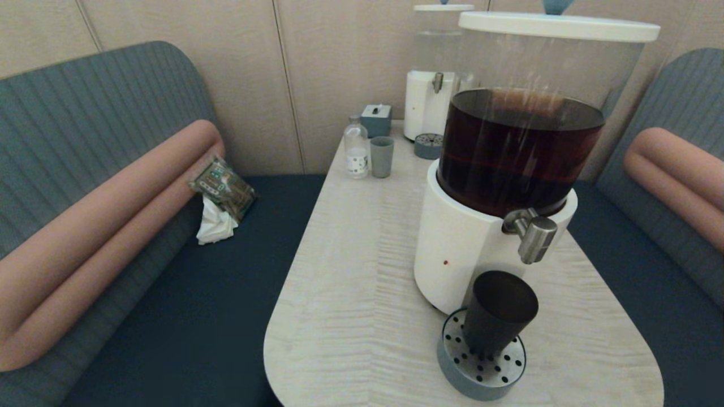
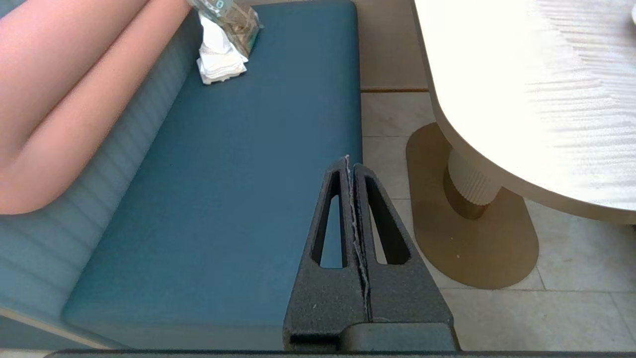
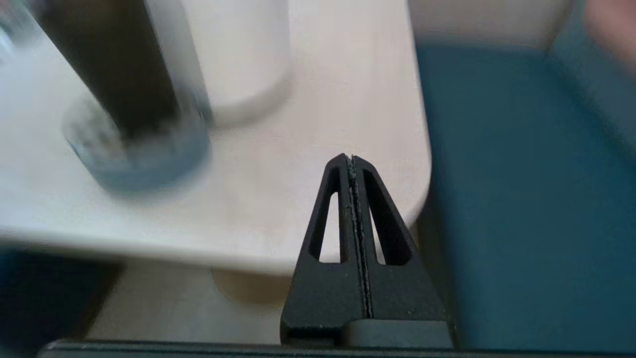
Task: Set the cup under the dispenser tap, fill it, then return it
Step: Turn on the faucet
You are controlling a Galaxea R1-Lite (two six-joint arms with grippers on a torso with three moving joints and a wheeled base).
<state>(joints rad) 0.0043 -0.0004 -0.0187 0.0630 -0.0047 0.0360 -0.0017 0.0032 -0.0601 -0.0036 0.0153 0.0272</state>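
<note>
The dark tapered cup (image 1: 498,311) stands upright on the round perforated drip tray (image 1: 481,367), just below the brushed-steel dispenser tap (image 1: 534,234) of the large white-based dispenser (image 1: 458,254) holding dark brown liquid. In the right wrist view the cup (image 3: 119,69) and tray show blurred, well off from my right gripper (image 3: 351,159), which is shut and empty near the table's front right corner. My left gripper (image 2: 349,161) is shut and empty, low beside the table over the blue bench seat. Neither gripper shows in the head view.
At the table's far end stand a smaller clear-liquid dispenser (image 1: 432,102), a pale grey-green cup (image 1: 382,157), a small bottle (image 1: 356,148) and a grey box (image 1: 376,118). A packet with a tissue (image 1: 218,203) lies on the left bench. The table pedestal (image 2: 472,209) is beside my left gripper.
</note>
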